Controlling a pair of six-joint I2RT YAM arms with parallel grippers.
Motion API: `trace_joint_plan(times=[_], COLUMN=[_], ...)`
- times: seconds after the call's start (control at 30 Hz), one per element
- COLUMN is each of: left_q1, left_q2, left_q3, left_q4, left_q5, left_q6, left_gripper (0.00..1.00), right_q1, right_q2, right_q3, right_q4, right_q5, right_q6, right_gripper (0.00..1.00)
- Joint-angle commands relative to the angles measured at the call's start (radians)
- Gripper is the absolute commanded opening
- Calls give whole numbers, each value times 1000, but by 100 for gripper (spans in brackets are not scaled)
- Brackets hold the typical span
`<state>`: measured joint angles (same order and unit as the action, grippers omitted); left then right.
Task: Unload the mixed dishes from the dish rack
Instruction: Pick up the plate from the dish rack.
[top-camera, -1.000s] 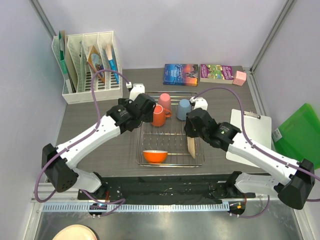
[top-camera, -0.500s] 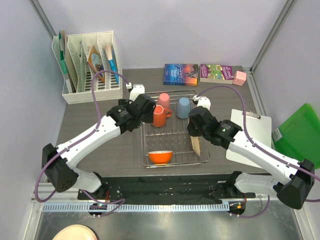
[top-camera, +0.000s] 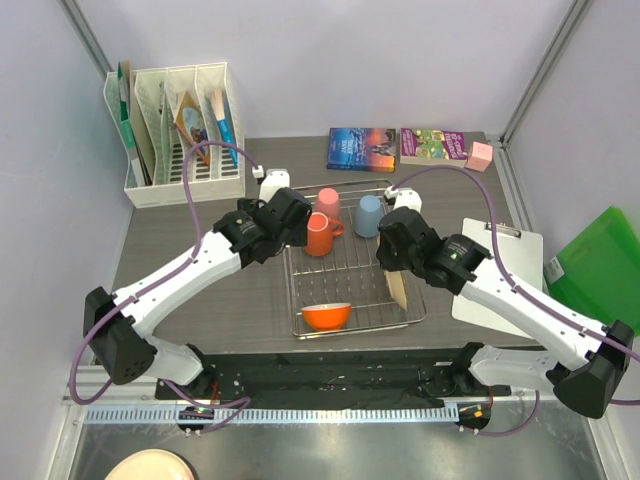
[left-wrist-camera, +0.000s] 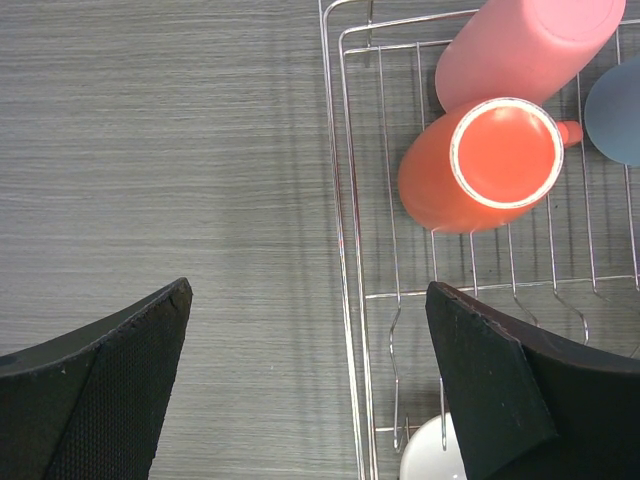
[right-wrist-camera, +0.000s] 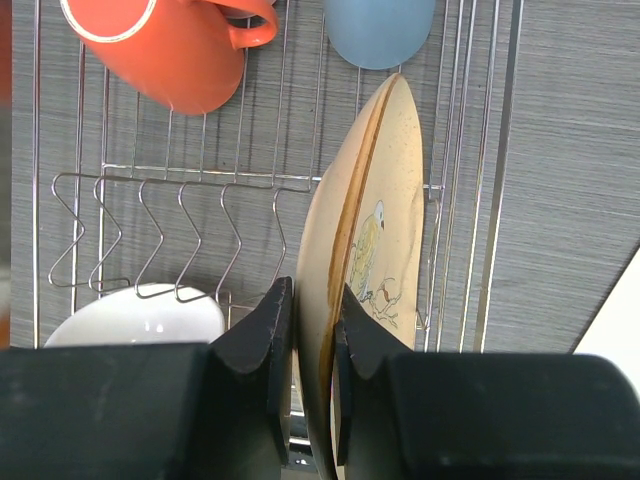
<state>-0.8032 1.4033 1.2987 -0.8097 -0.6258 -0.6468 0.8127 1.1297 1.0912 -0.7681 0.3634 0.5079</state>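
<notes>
Two black fingers (right-wrist-camera: 262, 330) of the right gripper (right-wrist-camera: 308, 310) are closed to a narrow gap on the near rim of the cream floral-patterned plate (right-wrist-camera: 385, 240), one finger pressed on each face. The plate stands on edge, slightly tilted, in the right part of the rectangular silver wire-grid dish rack (top-camera: 352, 272).

The left gripper (left-wrist-camera: 308, 300) is spread wide and holds nothing. It hovers above the rack's left rim, with one finger over the dark grey wood-grain table (left-wrist-camera: 180, 150) and the other over the wire grid.

The orange handled mug (left-wrist-camera: 490, 165) sits at the rack's far left, touching the pink cup (left-wrist-camera: 525, 40) behind it. The light blue cup (left-wrist-camera: 620, 110) is just beside them to the right. The orange bowl with white inside (top-camera: 326, 316) is in the near end.
</notes>
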Motion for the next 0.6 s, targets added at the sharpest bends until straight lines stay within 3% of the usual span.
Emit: trace_joint_plan(times=[0.0, 0.3, 0.57], left_q1=[-2, -2, -2], left_q2=[-9, -20, -26], left_q3=[-1, 1, 14], left_q4=[11, 18, 15], left_q5=[0, -14, 0], left_q6=[-7, -7, -7], left_gripper=[98, 98, 98], right_q1=[8, 8, 9], right_q2=[-11, -137, -107], right_q3=[50, 97, 197], right_q4=[43, 157, 144], right_q5=[9, -23, -47], right_q6=[-55, -98, -149], right_gripper=[1, 1, 1])
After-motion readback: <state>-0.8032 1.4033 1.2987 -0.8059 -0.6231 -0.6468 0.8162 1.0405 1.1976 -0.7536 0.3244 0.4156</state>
